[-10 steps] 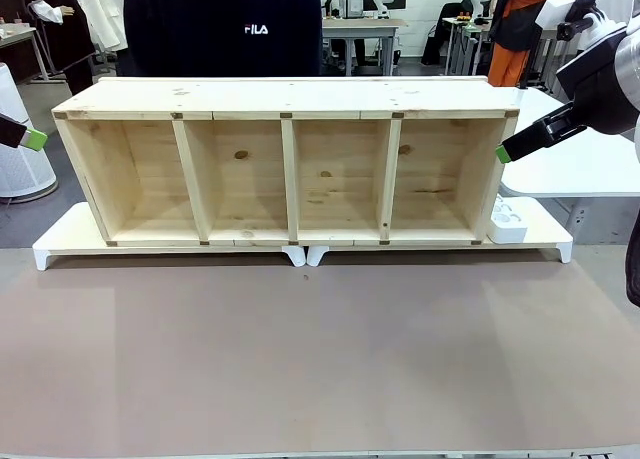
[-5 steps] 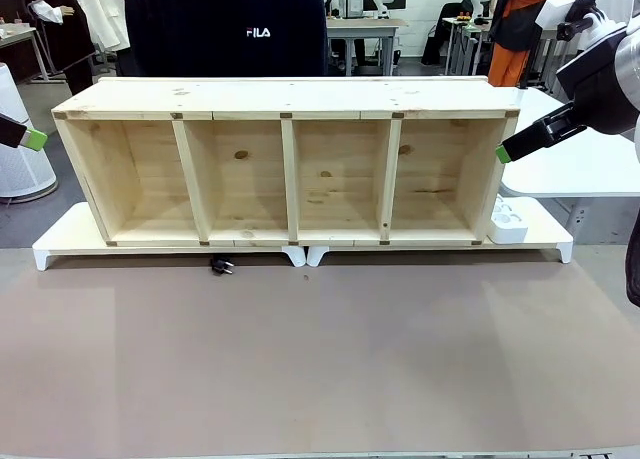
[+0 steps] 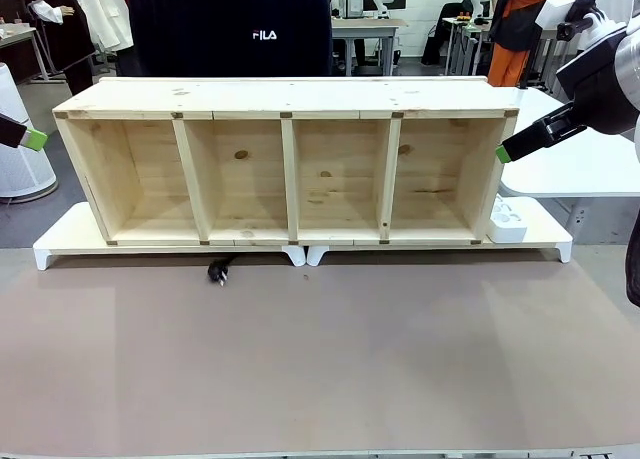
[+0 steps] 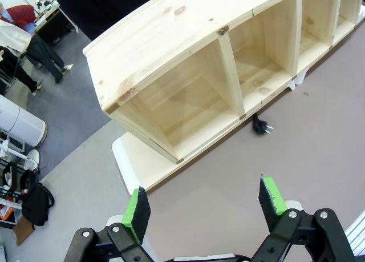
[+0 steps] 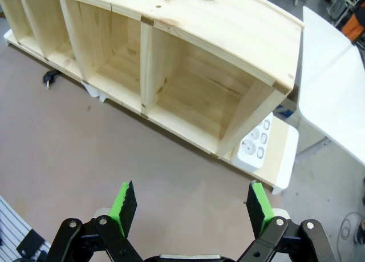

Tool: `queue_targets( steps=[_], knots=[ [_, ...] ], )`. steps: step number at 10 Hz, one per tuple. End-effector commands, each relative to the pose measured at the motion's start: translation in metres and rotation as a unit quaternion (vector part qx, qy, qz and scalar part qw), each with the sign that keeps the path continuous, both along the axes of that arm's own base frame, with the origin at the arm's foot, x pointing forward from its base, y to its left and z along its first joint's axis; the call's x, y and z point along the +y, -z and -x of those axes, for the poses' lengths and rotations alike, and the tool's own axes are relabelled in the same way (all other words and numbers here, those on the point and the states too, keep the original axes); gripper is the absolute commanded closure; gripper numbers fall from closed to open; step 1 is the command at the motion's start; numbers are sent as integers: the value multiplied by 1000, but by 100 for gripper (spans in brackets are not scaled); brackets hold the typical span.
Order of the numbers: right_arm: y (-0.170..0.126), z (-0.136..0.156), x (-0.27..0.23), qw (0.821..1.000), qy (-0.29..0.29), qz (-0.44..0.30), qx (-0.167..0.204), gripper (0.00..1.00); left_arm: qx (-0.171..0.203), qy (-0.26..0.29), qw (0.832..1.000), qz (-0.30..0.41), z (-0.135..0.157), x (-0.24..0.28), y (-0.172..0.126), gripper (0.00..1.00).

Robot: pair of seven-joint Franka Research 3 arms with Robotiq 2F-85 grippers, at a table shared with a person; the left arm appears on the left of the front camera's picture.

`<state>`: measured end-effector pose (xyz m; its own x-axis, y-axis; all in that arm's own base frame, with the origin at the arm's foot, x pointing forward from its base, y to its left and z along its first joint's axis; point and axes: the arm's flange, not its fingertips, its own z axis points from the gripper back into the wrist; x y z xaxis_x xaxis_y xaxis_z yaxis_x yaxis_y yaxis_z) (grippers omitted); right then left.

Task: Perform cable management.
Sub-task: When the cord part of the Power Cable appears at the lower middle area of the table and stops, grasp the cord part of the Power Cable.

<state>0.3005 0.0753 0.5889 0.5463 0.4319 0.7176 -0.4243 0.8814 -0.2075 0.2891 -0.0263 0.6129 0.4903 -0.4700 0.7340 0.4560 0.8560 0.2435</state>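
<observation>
Spotted the cable (image 3: 219,271), plug end, on the brown table (image 3: 330,369), just in front of the white riser (image 3: 60,241), below the wooden shelf's (image 3: 290,97) second compartment from the robot's left. Read left gripper (image 4: 204,200) and right gripper (image 5: 191,202) as spread wide, empty, hovering high off either end of the shelf.

Judged step in hand: fetch the plug (image 4: 262,126). Reckoned left arm better placed. Would come down steep, straddle the plug body rather than the pins, pinch low, then draw gently along the cord's run to avoid snagging under the riser. Guessed destination: white power strip (image 3: 508,219) at the right end.

Couldn't trace cord past the plug: hidden under riser and shelf. Couldn't make out pin orientation, too small. Person's (image 3: 230,29) hands hidden behind the shelf.
</observation>
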Motion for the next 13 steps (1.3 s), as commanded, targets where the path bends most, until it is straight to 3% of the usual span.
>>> queue_targets(
  steps=[1, 13],
  knots=[
    [0, -1, 1, 1000, 0, 1, -2, 0, -6, 0, 1000, 2, -3, -1, 0, 0],
    [0, -1, 1, 1000, 0, 1, -2, 0, -6, 0, 1000, 2, -3, -1, 0, 0]
  ],
)
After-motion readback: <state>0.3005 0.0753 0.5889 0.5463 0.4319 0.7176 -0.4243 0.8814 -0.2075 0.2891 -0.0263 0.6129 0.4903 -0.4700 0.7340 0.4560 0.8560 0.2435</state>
